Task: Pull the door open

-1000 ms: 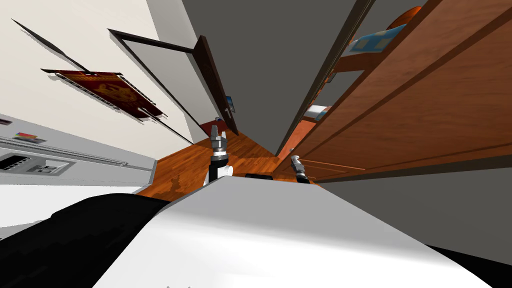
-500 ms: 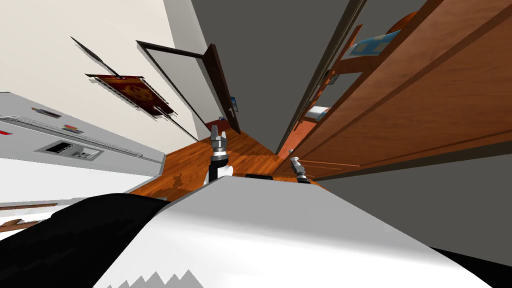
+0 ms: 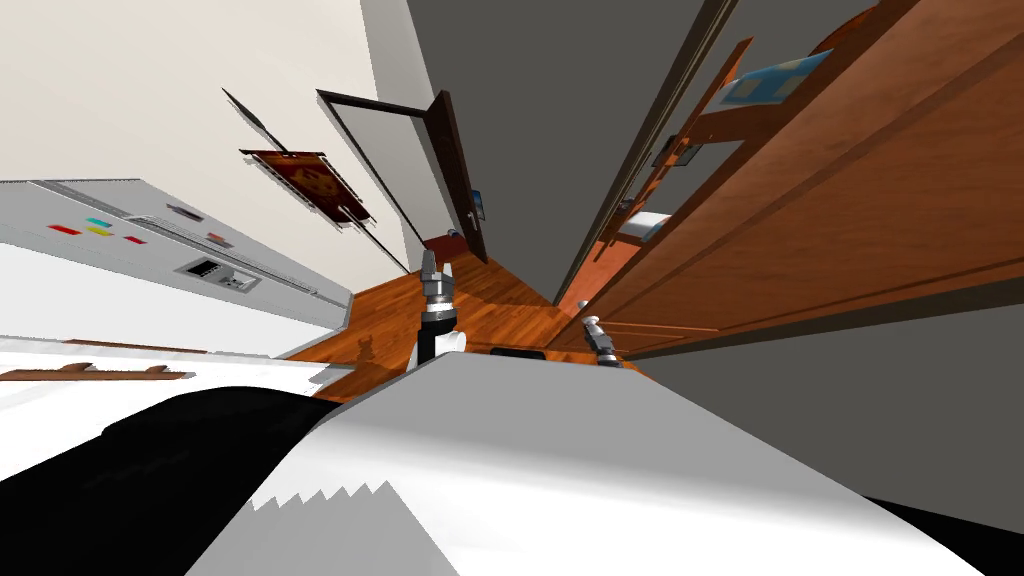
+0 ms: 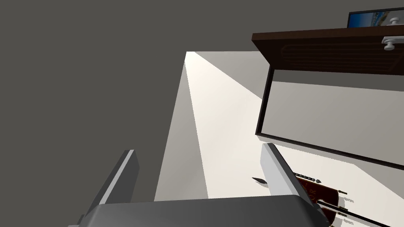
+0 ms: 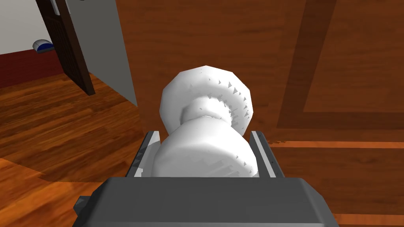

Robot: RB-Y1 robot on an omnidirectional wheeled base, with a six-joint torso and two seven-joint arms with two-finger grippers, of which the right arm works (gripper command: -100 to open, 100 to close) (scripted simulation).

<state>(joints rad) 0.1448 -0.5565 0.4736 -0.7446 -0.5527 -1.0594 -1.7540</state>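
A brown panelled door [image 3: 800, 220] slants along my right, swung partly away from its dark frame [image 3: 650, 140]. Its white round knob [image 5: 205, 118] sits between my right gripper's fingers, which press its sides. My right gripper [image 3: 592, 325] shows small at the door's lower edge [image 5: 203, 157]. My left gripper [image 3: 434, 268] is raised over the wooden floor, and its fingers [image 4: 276, 169] stand apart with nothing between them [image 4: 199, 173].
Through the gap past the brown door I see shelves [image 3: 690, 150] and a blue item. A second, dark door [image 3: 462, 190] stands ajar at the corridor's far end. A grey appliance [image 3: 190, 260] and a red wall hanging [image 3: 315, 185] are on my left.
The whole head view has shifted: the appliance and the wall hanging slid toward the centre, so I have turned or backed. The gap beside the brown door looks wider. Both grippers keep their places.
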